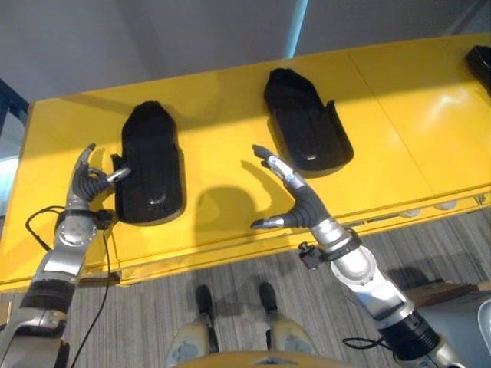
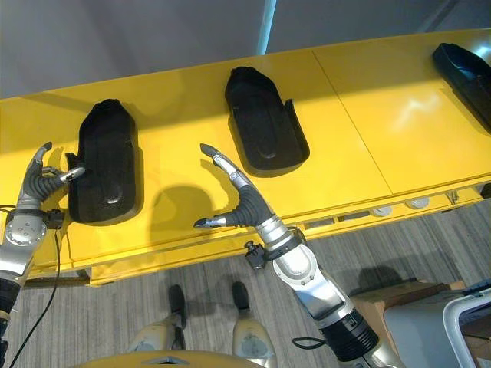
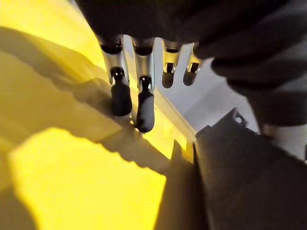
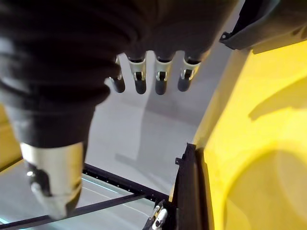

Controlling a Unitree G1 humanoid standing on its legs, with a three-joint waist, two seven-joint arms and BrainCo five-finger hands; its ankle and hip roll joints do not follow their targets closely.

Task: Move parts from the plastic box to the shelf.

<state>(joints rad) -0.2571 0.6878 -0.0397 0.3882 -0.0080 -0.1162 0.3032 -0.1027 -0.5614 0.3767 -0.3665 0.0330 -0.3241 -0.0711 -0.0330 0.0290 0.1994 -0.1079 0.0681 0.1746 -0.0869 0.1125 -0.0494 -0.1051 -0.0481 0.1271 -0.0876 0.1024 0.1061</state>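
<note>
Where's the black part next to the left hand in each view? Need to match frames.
Left eye view: black part, left side of the yellow shelf, beside the left hand.
Right eye view: same part, far left.
Left wrist view: dark mass past the fingers, likely this part.
Right wrist view: cannot tell which part shows.
Shared landmark: the shelf's yellow surface.

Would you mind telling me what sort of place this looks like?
Probably a workshop or factory parts area: black moulded parts lie spaced along a yellow shelf, above a striped grey floor.
</note>
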